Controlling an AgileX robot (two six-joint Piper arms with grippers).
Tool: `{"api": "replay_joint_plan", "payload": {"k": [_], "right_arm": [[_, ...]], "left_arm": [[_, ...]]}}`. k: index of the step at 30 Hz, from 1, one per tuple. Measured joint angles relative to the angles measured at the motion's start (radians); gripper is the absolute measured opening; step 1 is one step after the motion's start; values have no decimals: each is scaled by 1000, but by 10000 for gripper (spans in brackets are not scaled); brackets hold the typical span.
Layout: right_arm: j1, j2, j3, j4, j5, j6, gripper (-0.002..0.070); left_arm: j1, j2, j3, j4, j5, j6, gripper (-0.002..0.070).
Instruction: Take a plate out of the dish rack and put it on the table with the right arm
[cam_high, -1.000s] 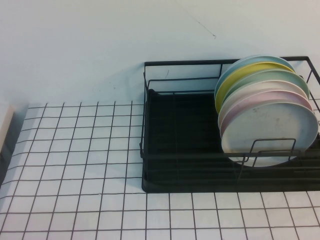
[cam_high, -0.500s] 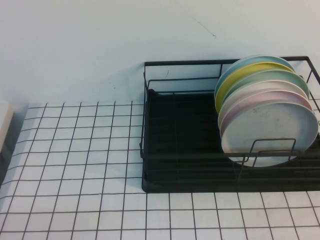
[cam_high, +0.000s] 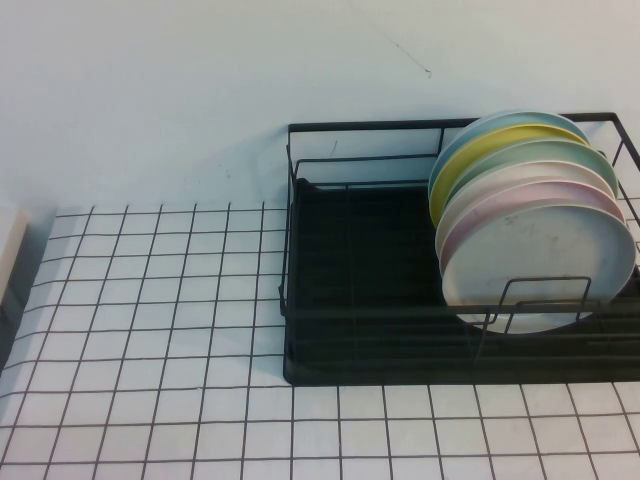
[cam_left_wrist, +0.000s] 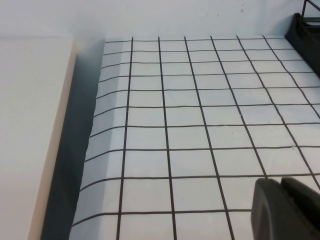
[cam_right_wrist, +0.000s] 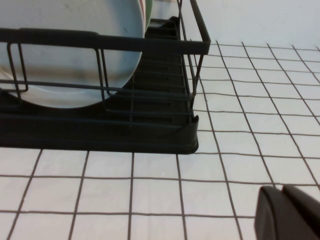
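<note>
The plate (cam_high: 540, 268) stands on edge at the front of a leaning stack in the right half of the dish rack (cam_high: 360, 300), behind the front rail and an upright wire loop (cam_high: 545, 300) that crosses its lower face. Directly behind it, toward 12 o'clock, lie a pink plate (cam_high: 520, 205), a white one, then green (cam_high: 545, 155), yellow (cam_high: 490, 140) and blue plates. The rack's left half holds nothing. The rack sits on the gridded surface (cam_high: 150, 300). Left gripper (cam_left_wrist: 286, 209) hovers over the surface, well apart from the rack, near a cream block (cam_left_wrist: 30, 125). Right gripper (cam_right_wrist: 287, 212) hovers just before the rack's front corner. Both jaws appear together.
</note>
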Motion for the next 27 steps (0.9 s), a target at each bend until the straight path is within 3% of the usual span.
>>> {"api": "replay_joint_plan", "payload": {"k": [27], "right_arm": [[0, 0, 0, -81, 0, 0, -2]], "left_arm": [[0, 0, 0, 0, 0, 4, -3]]}}
